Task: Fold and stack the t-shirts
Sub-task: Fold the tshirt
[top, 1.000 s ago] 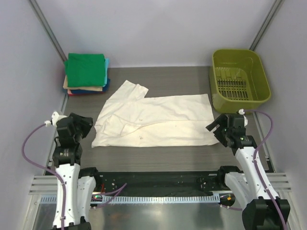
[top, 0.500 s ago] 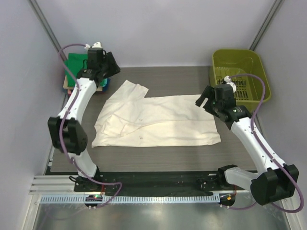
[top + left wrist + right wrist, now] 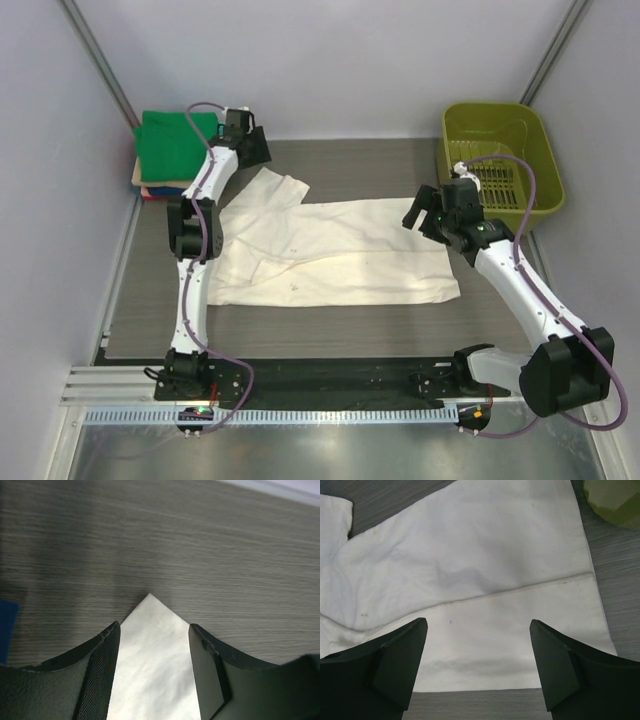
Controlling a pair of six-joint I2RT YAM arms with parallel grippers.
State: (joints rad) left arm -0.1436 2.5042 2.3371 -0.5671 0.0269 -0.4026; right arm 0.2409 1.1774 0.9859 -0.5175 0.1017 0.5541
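Note:
A cream t-shirt (image 3: 330, 250) lies flat, folded lengthwise, in the middle of the table. My left gripper (image 3: 247, 142) is stretched out to its far-left corner; in the left wrist view the open gripper (image 3: 154, 630) has the pointed cloth corner (image 3: 150, 645) lying between its fingers. My right gripper (image 3: 424, 212) is wide open over the shirt's right end; its wrist view shows the gripper (image 3: 477, 625) above the cream cloth (image 3: 470, 570) and its hem fold. A stack of folded shirts (image 3: 178, 150), green on top, sits at the far left.
An olive-green plastic basket (image 3: 500, 160) stands at the far right, its corner in the right wrist view (image 3: 615, 497). Grey walls close the back and sides. A blue cloth edge (image 3: 7, 627) shows at the left of the left wrist view.
Both arms reached out from the near edge. The left gripper passed over the folded stack and came right to the shirt's far-left corner. The right gripper shifted slightly left over the shirt's right end.

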